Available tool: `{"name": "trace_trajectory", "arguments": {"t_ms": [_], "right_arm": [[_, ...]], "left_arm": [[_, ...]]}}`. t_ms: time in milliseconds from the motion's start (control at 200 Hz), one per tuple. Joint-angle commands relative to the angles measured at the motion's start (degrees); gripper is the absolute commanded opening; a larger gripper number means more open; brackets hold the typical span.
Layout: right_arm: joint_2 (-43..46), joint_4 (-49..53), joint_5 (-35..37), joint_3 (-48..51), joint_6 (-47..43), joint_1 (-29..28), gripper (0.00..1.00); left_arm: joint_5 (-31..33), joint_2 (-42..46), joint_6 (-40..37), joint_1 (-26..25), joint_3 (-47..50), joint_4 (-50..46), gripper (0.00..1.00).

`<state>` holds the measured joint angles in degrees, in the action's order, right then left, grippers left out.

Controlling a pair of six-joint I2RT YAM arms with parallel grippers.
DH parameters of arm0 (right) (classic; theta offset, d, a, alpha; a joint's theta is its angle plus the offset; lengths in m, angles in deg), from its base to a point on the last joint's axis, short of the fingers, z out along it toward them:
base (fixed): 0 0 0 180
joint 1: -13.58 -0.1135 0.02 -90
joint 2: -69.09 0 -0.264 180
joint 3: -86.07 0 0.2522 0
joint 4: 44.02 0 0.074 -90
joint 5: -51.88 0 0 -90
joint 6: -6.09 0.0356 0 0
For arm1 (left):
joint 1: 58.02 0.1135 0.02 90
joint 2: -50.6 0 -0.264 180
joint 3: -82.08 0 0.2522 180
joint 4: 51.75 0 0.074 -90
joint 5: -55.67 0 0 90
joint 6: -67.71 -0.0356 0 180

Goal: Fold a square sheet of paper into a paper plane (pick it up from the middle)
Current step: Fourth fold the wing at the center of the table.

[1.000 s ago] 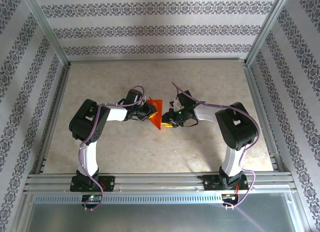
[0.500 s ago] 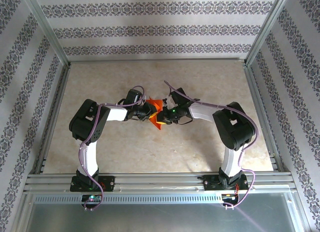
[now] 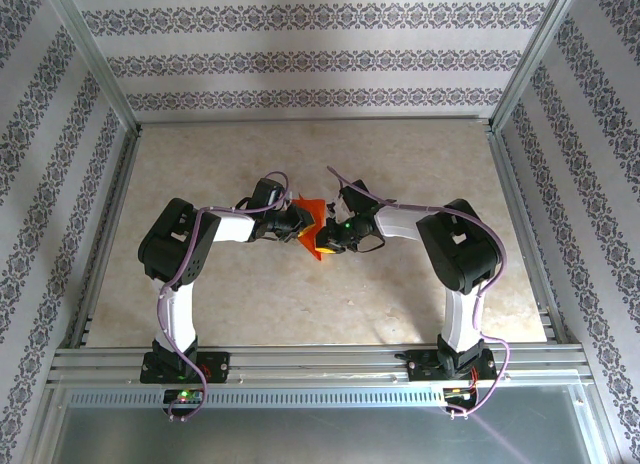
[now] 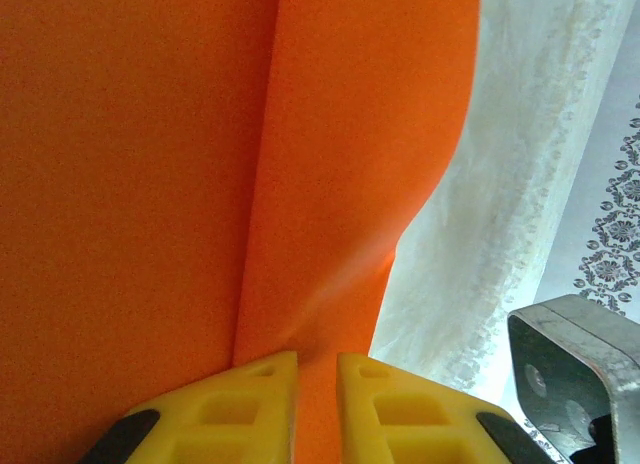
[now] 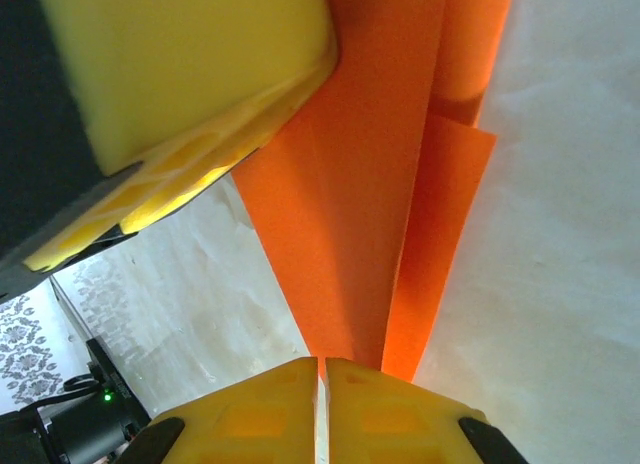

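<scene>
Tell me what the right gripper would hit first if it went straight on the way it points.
Probably the table top, just ahead past the orange paper that the right gripper pinches; depth is unclear.

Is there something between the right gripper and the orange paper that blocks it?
Nothing visible does. The right gripper is closed on the folded orange paper, and the left gripper pinches it from the other side.

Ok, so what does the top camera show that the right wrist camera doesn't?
Top camera alone: the whole left arm and right arm, the table, the patterned walls. Right wrist camera alone: the paper's layered folds up close, the right gripper's yellow fingers shut on its narrow end. Both: the orange paper held between the left gripper and right gripper.
</scene>
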<state>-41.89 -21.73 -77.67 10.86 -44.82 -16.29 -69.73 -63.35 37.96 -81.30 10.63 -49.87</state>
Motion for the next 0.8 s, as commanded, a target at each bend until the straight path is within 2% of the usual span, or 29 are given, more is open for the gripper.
{"name": "trace_trajectory", "arguments": {"t_ms": [0, 550, 794], "right_arm": [[-1.23, -0.10, 0.80, 0.31, 0.00, -0.01, 0.11], [-3.43, 1.62, 0.61, -0.38, -0.80, -0.19, 0.12], [0.73, 2.37, -0.41, 0.30, -0.62, -0.37, 0.11]], "left_arm": [[2.09, -1.67, -1.10, -0.57, 0.35, -4.92, 0.18], [2.51, -1.98, -1.01, -0.53, 0.32, -6.23, 0.18], [2.96, -2.01, -1.01, -0.53, 0.29, -7.26, 0.18]]}}
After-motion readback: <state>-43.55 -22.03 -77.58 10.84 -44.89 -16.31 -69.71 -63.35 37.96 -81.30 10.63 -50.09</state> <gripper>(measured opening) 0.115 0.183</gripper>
